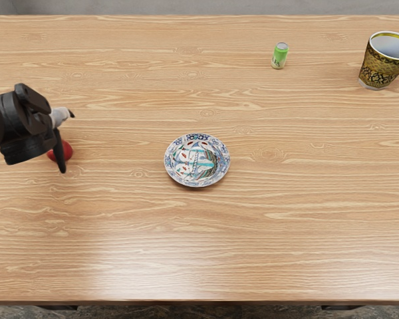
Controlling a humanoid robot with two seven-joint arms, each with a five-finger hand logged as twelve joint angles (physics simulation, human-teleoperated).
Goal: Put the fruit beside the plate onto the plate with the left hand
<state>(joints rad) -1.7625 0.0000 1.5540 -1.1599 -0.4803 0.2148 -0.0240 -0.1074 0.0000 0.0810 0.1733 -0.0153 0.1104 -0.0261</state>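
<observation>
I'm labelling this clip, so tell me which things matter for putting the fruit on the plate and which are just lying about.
Part of the job: left hand, fruit, plate.
Just lying about: can, cup.

i see my left hand point(33, 129) as matte black with a pale grey patch. the fruit point(67, 151), half hidden by it, shows red. off to the hand's right, the plate point(224, 159) is white with blue, red and green floral work. farther beyond it are a green can point(280, 56) and a gold-and-black patterned cup point(380, 66). the table point(186, 252) is light wood grain.
</observation>
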